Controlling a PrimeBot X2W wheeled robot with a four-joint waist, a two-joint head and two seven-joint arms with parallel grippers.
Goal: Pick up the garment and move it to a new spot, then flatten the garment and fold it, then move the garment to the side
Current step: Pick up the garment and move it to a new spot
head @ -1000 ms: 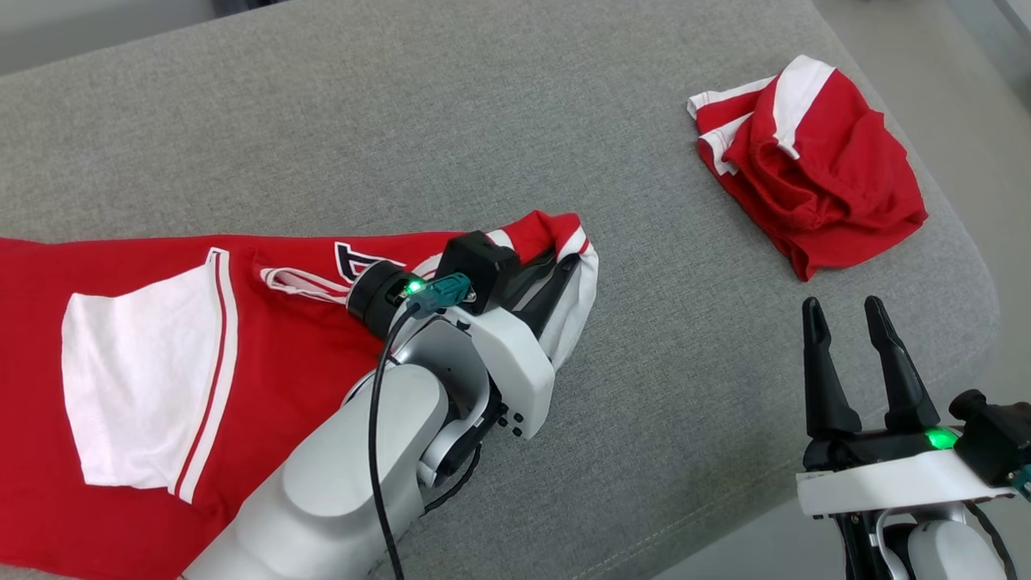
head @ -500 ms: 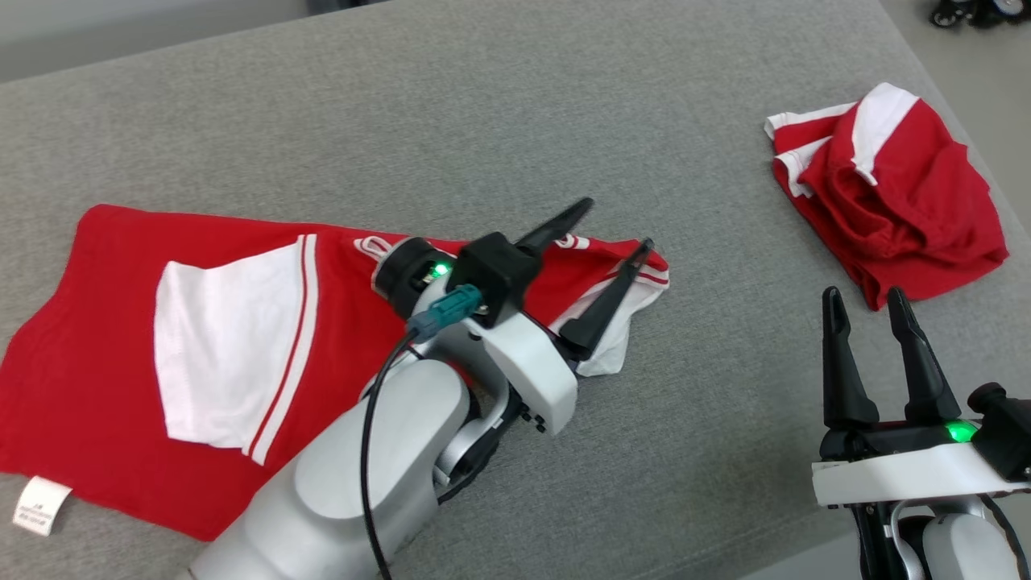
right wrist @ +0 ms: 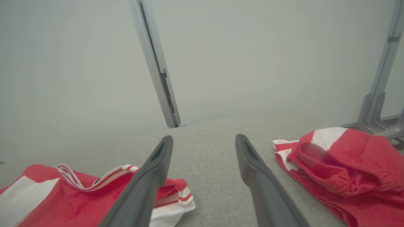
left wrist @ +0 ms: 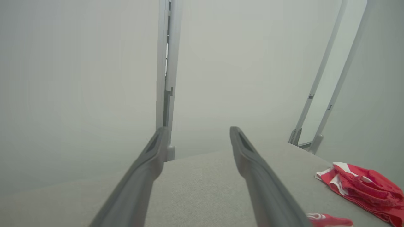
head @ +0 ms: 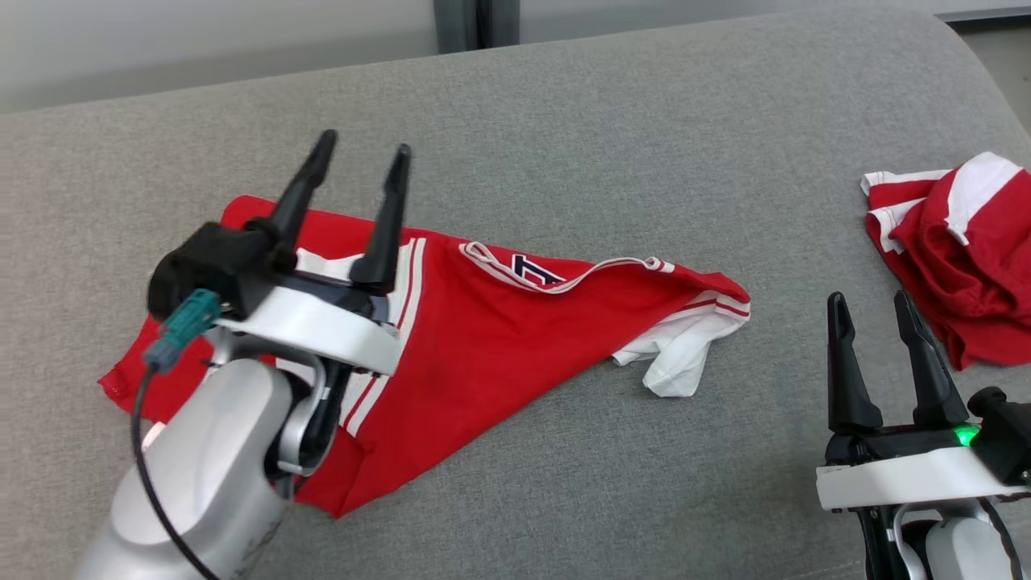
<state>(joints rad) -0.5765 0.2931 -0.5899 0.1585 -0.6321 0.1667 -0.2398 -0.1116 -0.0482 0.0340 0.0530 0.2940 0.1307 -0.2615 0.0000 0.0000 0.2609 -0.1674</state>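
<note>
I count two red-and-white garments on the grey cushion (head: 564,137): the shirt (head: 499,330) spread centre-left; a crumpled bundle (head: 966,266) far right. My left pincer (head: 364,145), above the shirt, and my right pincer (head: 868,298) both stand released, empty.

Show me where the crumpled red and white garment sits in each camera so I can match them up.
Head view: crumpled garment at the right edge, mid-height.
Left wrist view: lower right corner.
Right wrist view: right side, lower half.
Shared landmark: the spread shirt, lying on its left side in each.
</note>
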